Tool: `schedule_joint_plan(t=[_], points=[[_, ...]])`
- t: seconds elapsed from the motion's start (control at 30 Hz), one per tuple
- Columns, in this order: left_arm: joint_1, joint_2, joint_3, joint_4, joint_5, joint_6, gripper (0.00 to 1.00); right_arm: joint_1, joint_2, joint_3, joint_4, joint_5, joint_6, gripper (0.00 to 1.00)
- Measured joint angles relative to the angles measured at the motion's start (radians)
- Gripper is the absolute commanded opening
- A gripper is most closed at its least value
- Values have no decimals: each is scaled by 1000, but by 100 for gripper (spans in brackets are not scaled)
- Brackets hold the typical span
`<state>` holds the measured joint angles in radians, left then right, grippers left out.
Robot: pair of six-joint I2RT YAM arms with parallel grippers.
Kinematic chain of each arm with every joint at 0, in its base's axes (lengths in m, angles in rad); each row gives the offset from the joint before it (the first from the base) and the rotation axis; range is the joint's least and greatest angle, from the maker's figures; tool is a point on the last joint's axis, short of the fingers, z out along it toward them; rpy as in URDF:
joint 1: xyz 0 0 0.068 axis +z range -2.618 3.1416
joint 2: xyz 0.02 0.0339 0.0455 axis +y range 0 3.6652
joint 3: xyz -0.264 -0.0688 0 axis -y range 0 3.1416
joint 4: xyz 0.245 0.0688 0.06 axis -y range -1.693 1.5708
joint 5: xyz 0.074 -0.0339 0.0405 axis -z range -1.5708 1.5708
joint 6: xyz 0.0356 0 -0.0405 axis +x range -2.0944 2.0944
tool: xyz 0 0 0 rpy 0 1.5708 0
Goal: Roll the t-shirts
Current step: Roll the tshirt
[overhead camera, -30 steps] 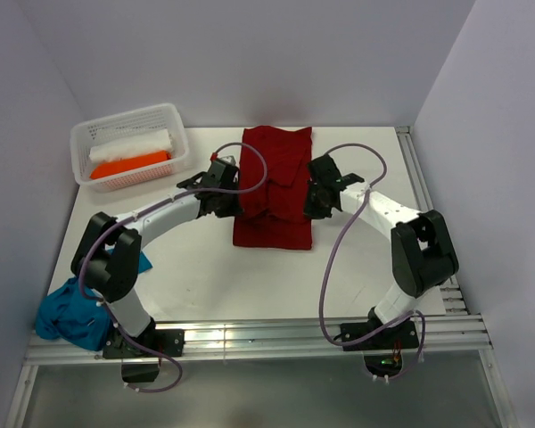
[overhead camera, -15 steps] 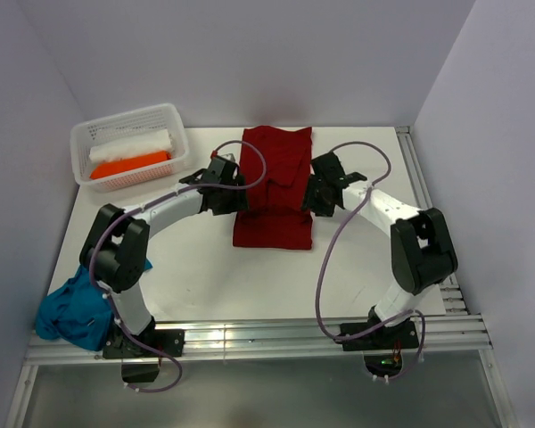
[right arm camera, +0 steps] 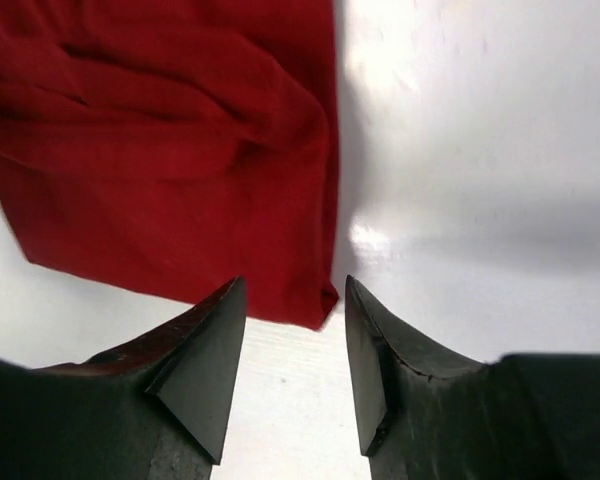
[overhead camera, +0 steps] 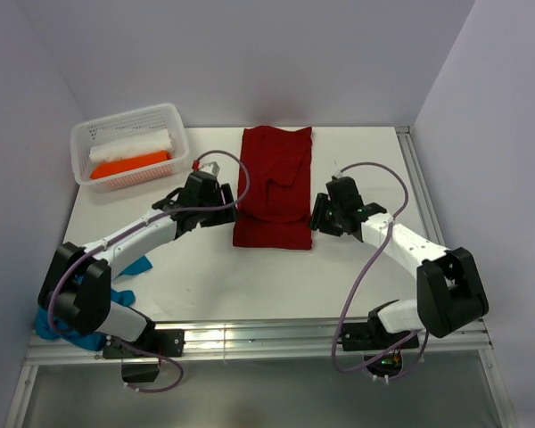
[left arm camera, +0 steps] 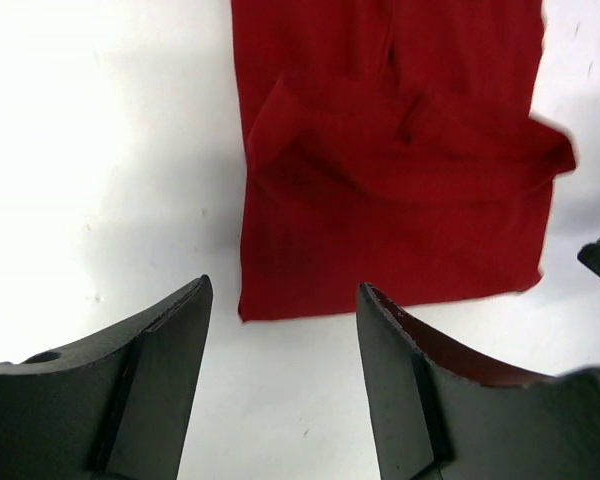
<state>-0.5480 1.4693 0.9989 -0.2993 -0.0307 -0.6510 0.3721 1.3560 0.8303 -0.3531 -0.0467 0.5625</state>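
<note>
White left arm (overhead camera: 138,234) and white right arm (overhead camera: 399,239) extend forward, wrists turned inward. Black two-finger left gripper (left arm camera: 285,290) gapes, empty. Black two-finger right gripper (right arm camera: 292,285) likewise.

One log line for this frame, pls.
step: pre-roll | dark red t-shirt: folded, not rolled | left pincer: open, by its near-left corner | right pincer: open, by its near-right corner

White flat desk (overhead camera: 357,160) carries a folded dark red cloth t-shirt (overhead camera: 275,187) mid-back, a white perforated plastic basket (overhead camera: 125,118) far left, a teal-blue cloth heap (overhead camera: 46,323) near left.
</note>
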Motion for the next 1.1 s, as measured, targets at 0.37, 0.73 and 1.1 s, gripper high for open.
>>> schedule_joint_plan(t=[0.37,0.73,1.1], points=[[0,-76,-294,135,88,-65,64,0,-188,-274,141,-88,72,54],[0,-18,-290,296,113,-63,63,0,-95,-312,344,-151,73,48],[0,80,-250,309,141,-62,30,0,-11,-330,422,-184,104,0]])
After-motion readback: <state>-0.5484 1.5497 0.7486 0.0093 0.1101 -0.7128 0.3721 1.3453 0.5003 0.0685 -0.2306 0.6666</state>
